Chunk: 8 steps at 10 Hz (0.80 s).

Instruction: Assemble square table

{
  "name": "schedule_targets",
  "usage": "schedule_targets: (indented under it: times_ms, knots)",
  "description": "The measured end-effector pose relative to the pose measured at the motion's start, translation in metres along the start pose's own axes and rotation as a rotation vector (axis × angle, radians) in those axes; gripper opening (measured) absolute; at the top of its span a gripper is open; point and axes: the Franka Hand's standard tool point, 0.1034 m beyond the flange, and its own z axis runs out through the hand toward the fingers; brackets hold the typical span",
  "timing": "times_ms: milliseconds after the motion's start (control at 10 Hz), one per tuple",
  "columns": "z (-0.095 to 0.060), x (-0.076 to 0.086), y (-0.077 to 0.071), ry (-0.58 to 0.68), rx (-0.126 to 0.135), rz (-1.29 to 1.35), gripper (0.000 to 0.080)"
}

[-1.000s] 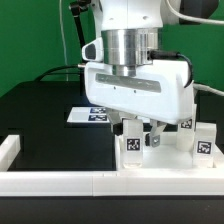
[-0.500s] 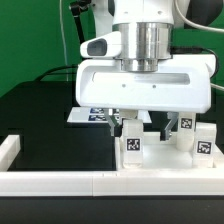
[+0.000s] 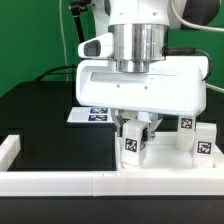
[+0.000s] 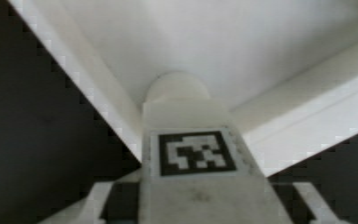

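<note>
Square table leg (image 3: 133,146) under the gripper (image 3: 137,124), near the front rail (image 3: 60,182) — leg handling in hand.
Exterior view: fingers straddling the leg; grip unclear. Another leg (image 3: 203,143) at that view's right; marker board (image 3: 92,114) behind. Wrist view: leg (image 4: 197,135) centred, tagged, no readable writing. Next, probably: open, release the leg.

1. The arm (image 3: 140,15) is white with smooth rounded shells.
2. Its wrist (image 3: 137,45) is a ribbed cylinder of grey metal.
3. The gripper (image 3: 136,124) has a wide white boxy body with rounded corners.
</note>
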Motion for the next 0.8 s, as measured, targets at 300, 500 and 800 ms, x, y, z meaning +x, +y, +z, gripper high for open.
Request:
schedule_targets:
  times_ms: [300, 500, 800]
  knots:
    - [0.001, 0.0027, 0.0037, -0.076, -0.007, 0.557, 0.0292]
    - [-0.0006, 0.0008, -0.0022, -0.18, -0.014, 0.893, 0.0292]
    - [0.001, -0.0004, -0.0039, -0.188, -0.024, 1.082, 0.0292]
